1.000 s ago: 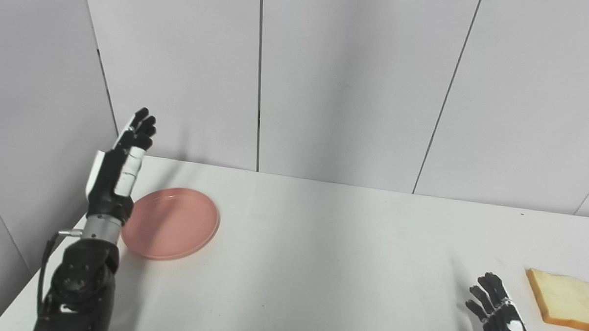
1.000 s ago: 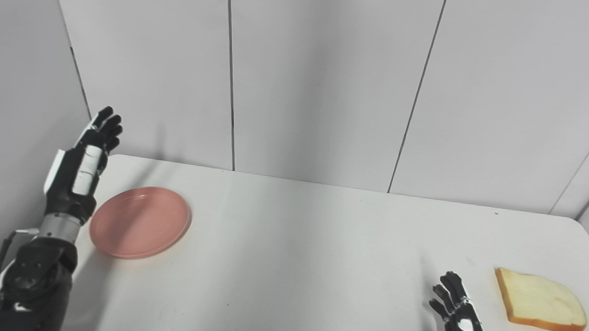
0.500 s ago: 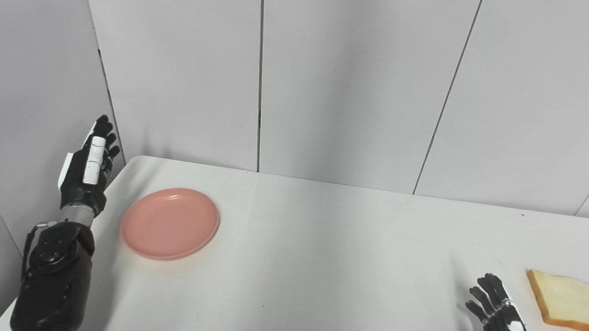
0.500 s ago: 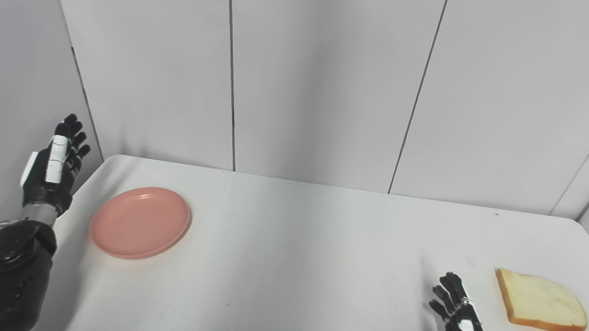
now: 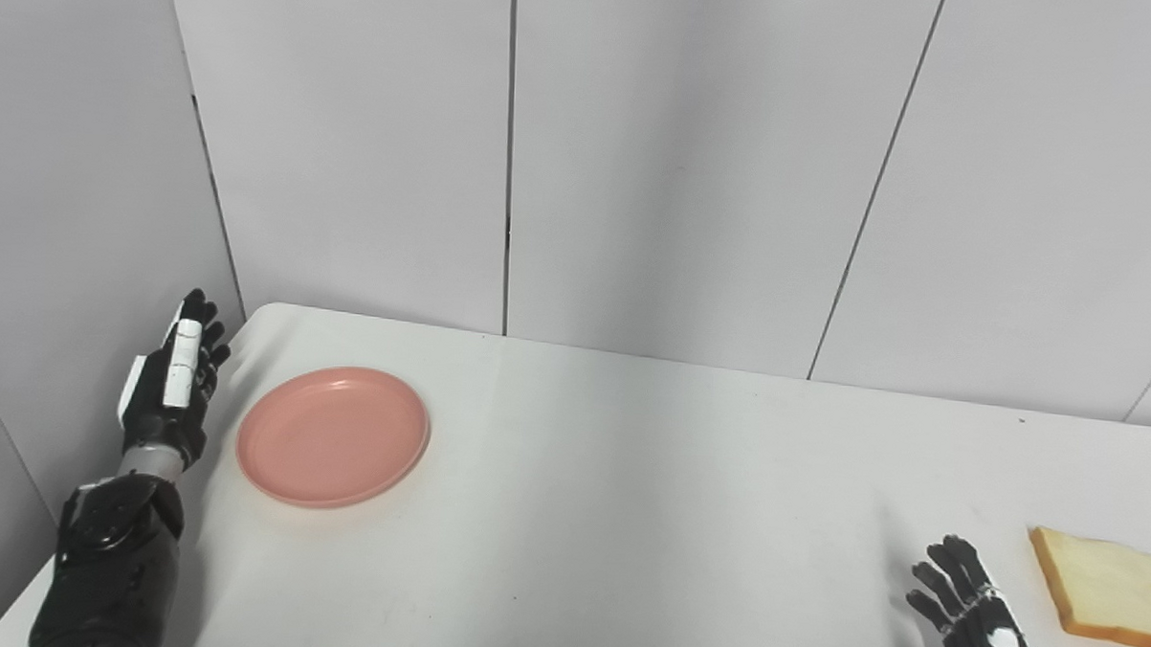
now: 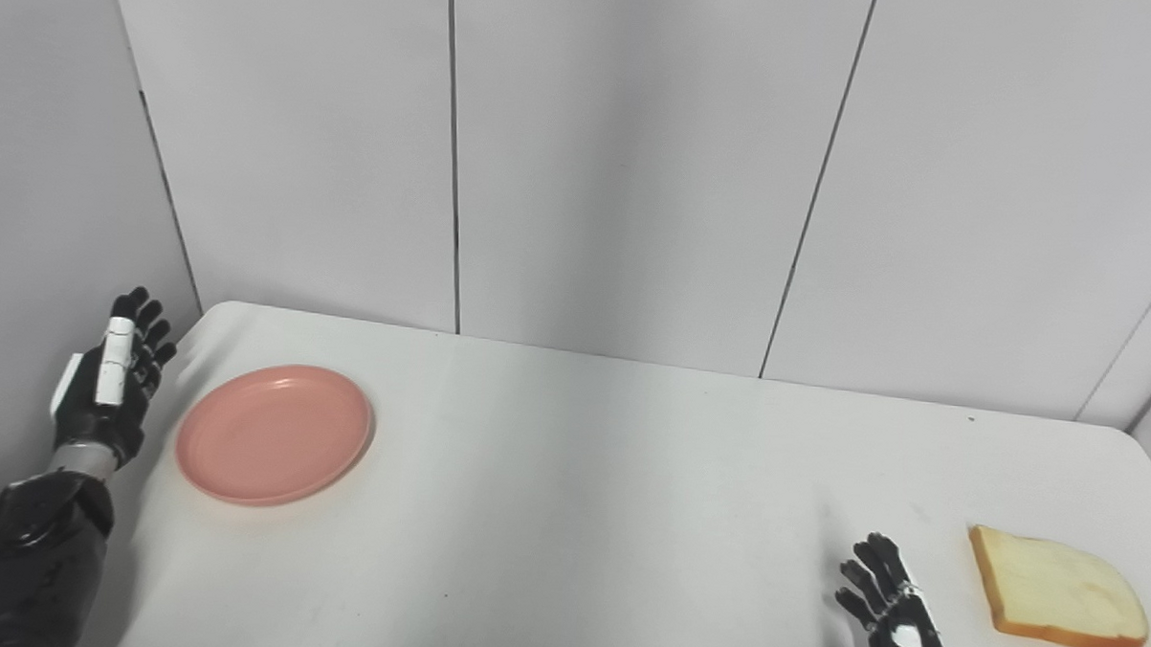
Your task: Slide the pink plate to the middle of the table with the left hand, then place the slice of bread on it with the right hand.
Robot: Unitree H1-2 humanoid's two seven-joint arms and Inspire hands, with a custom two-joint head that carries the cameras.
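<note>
Both hands hold nothing, fingers spread — the left hand [image 5: 169, 391] just left of the pink plate [image 5: 333, 436], apart from it. Far right of the plate on the worktop [image 5: 627, 498], the slice of bread [image 6: 1056, 589] lies flat — the right hand [image 6: 895, 622] beside it.

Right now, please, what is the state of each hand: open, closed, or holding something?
Left hand: open, holding nothing, beside the pink plate, not touching it.
Right hand: open, holding nothing, left of the slice of bread.
</note>
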